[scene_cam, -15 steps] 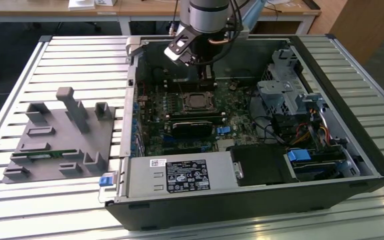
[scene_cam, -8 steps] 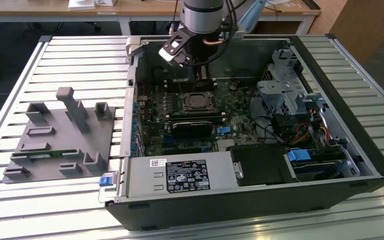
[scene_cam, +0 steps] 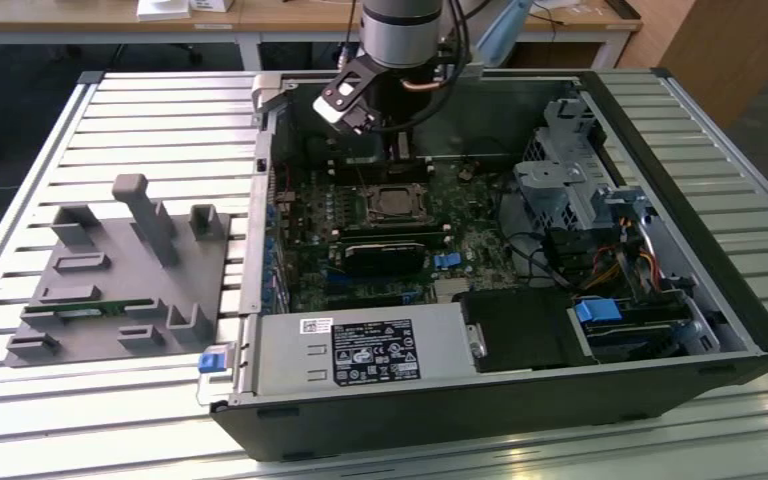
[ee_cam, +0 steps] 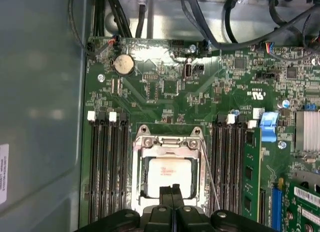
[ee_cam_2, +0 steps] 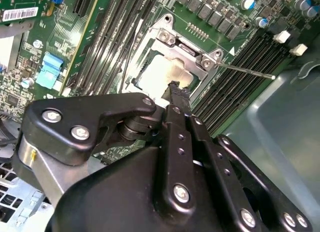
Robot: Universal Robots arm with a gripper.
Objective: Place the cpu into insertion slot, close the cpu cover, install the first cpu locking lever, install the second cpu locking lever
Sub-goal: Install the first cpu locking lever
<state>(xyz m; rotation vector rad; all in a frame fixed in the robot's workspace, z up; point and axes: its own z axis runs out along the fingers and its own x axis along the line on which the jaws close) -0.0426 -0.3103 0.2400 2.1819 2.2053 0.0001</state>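
CPU (scene_cam: 392,204), dull silver square, sits in the insertion slot (scene_cam: 369,208) mid-motherboard (scene_cam: 478,215), exterior view. Second wrist view: shiny metal cpu cover (ee_cam_2: 186,46) frames it, thin wire locking lever (ee_cam_2: 245,71) angled out. First wrist view: black gripper (ee_cam: 171,188) pinched closed, empty.

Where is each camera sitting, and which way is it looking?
Exterior view: off the arm, up high, looking down into the open computer case; the arm shows.
First wrist view: on the arm, facing the motherboard squarely; the gripper shows.
Second wrist view: on the arm, looking slantwise along the gripper linkage.
Both wrist views share the cpu, framed by its cpu cover.
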